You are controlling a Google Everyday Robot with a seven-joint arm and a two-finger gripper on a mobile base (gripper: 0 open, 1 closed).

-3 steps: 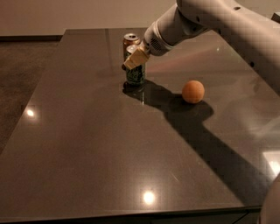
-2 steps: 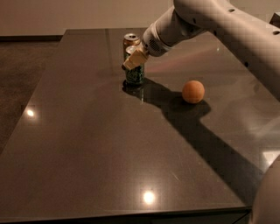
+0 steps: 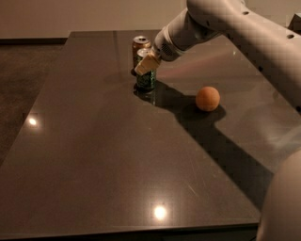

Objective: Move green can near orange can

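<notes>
Dark, glossy bench [image 3: 103,155] across most of the frame, narrowing toward the top. Carries two bright spots of reflected light, one at the left edge and one near the bottom centre. Borders on brown floor [image 3: 23,70] at the left and a pale wall [image 3: 70,14] along the top.

Next in size, the pale grey arm [image 3: 244,33]. Enters from the right edge, crosses the upper right of the frame and slopes down to the left toward the cans. Throws a broad shadow over the bench, running from the cans toward the lower right. A rounded grey piece of the robot at the bottom right corner, blurred.

Orange ball [image 3: 207,98] right of centre in the upper half, resting on the bench inside the arm's shadow, well apart from both cans.

Green can [image 3: 146,80] upright on the bench in the upper middle, its lower body in plain sight, its upper part crossed by the arm's tip. Stands just in front of the orange can [image 3: 140,44], very close to it; touching or not, cannot tell. Orange can upright too, silver top showing, slightly up and left of the green one.

End effector [image 3: 146,63], pale beige, right at the top of the green can, lying slantwise across its upper part. Spread or clamped on the can: cannot tell.
</notes>
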